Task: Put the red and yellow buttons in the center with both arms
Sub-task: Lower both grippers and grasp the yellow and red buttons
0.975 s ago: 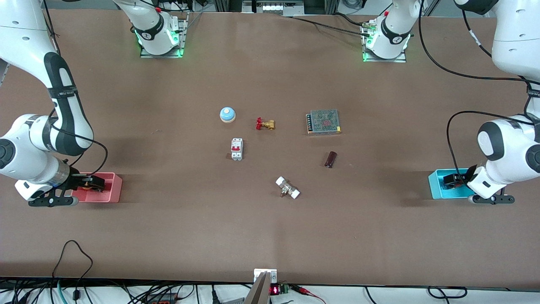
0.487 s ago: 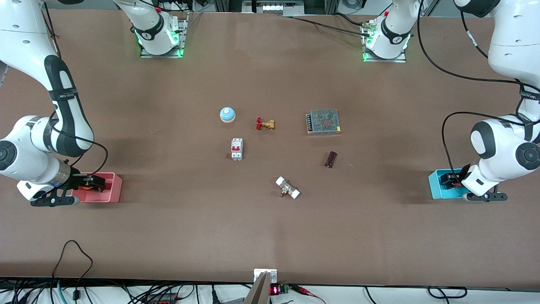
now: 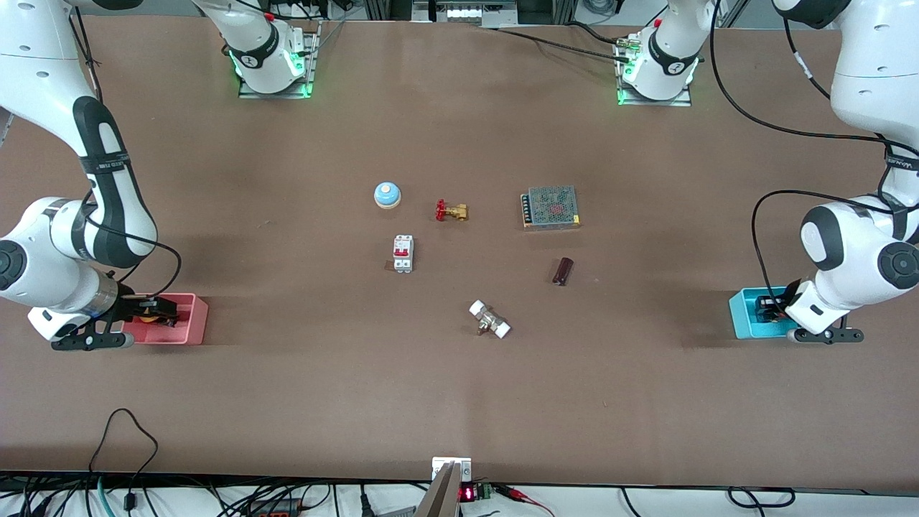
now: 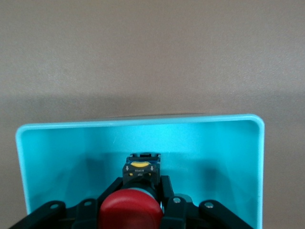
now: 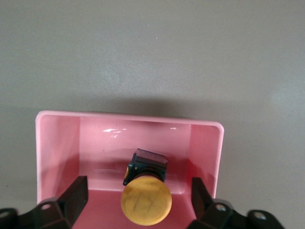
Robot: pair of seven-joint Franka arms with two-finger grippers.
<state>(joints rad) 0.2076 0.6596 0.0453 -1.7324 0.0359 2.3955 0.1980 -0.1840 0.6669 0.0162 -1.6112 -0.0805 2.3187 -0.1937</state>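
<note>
The red button (image 4: 130,210) lies in the blue bin (image 4: 62,129) near the table edge at the left arm's end. The left gripper (image 4: 138,202) is down in that bin with its fingers pressed against the button's black body, pinching it. The button's long axis lies flat along the bin floor, with the cap facing the wrist camera.

The yellow button (image 5: 145,200) lies in the pink bin (image 5: 57,117) near the edge at the right arm's end. The right gripper (image 5: 140,200) hangs over it with fingers spread wide on either side and not touching. It too lies on its side, body tilted slightly off the gripper's line.

Risks: that tilt could twist the yellow button as the fingers close, and the red button's round cap could catch the bin wall on lifting.
</note>
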